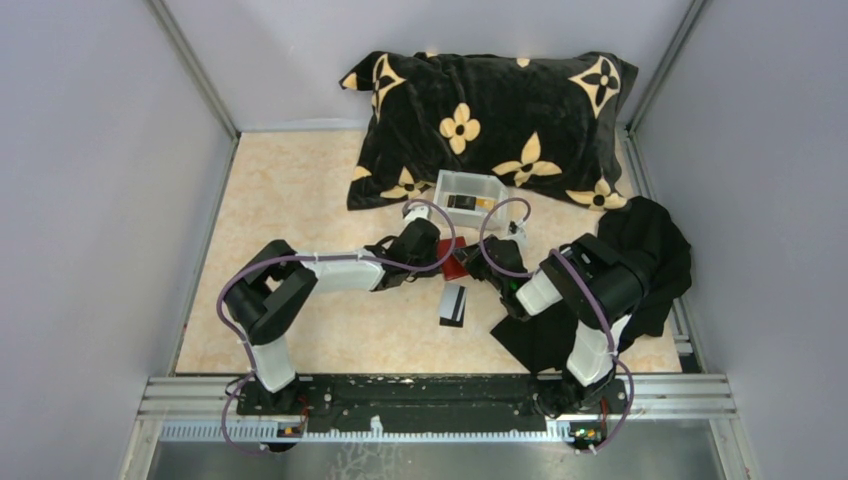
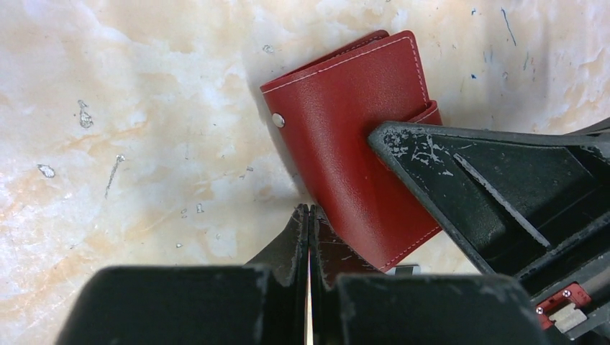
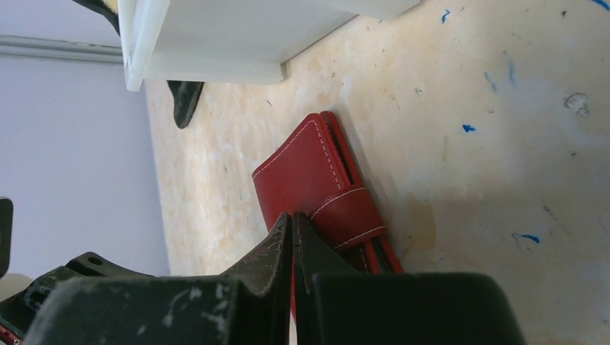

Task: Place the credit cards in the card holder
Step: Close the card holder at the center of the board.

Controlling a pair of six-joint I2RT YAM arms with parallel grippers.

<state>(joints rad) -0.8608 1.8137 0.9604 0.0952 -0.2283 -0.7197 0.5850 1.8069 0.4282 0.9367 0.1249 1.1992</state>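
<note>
The red card holder (image 1: 453, 262) lies closed on the table between both grippers, its strap (image 3: 349, 215) snapped across it. My left gripper (image 2: 309, 210) is shut and empty, its tips touching the holder's (image 2: 352, 136) near edge. My right gripper (image 3: 291, 215) is also shut with nothing between its fingers, its tips pressing on the holder's (image 3: 306, 172) cover beside the strap. One white credit card with a black band (image 1: 452, 303) lies flat just in front of the holder. More credit cards (image 1: 466, 202) sit in the white tray (image 1: 470, 183) behind.
A black pillow with yellow flowers (image 1: 490, 125) fills the back of the table, touching the tray. A black cloth (image 1: 640, 265) lies crumpled at the right under the right arm. Grey walls close in both sides.
</note>
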